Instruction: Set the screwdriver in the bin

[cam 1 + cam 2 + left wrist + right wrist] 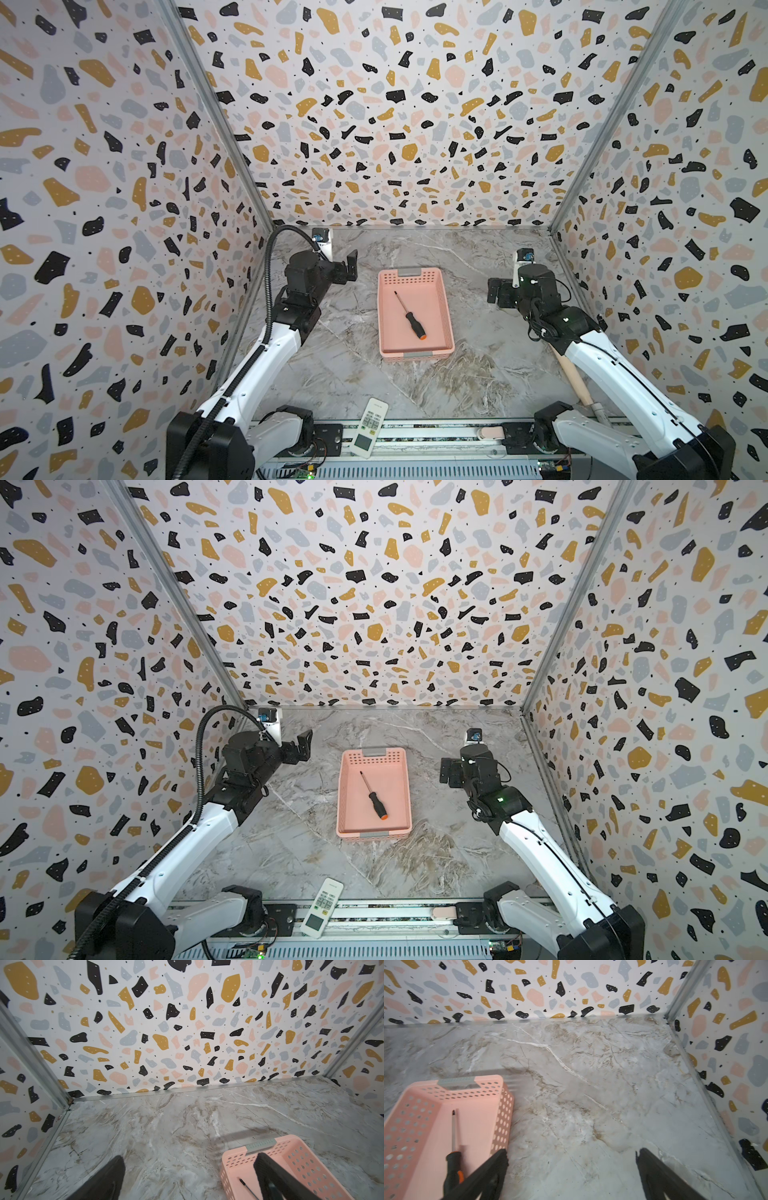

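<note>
Screwdriver (409, 316) lies inside the bin (411, 277), placing looks done; left tool (189, 1169) and right tool (572, 1159) gape empty. Only retreat remains.

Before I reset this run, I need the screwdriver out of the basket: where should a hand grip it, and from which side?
Grip the screwdriver by its thick black handle, coming straight down from above. It lies flat and diagonal on the bin floor, and the walls would block a sideways approach.
</note>
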{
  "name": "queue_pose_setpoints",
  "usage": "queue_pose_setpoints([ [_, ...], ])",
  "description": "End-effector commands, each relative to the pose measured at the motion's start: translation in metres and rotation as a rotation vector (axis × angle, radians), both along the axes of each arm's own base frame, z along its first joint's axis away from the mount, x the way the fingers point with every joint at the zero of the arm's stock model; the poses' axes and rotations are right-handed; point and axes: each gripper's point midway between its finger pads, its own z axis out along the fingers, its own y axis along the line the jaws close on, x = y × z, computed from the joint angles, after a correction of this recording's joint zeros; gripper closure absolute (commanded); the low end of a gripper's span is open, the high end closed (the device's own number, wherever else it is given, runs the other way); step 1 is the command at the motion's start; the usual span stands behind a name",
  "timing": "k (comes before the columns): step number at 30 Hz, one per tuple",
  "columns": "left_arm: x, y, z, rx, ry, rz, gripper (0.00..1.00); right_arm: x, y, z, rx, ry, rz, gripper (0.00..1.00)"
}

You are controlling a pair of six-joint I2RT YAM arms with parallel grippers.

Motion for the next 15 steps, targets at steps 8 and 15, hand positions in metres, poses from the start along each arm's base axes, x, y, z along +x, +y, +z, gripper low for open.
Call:
queue_pose_setpoints([
  [8,-0.020,0.059,-0.064,-0.077,-0.110,0.329,0.00,0.022,-0.017,-0.018,-0.142,-0.234,-0.025,0.01],
  [15,-0.043,0.083,-0.082,0.010,-0.139,0.429,0.00,0.024,-0.034,-0.056,-0.254,-0.420,-0.032,0.01],
])
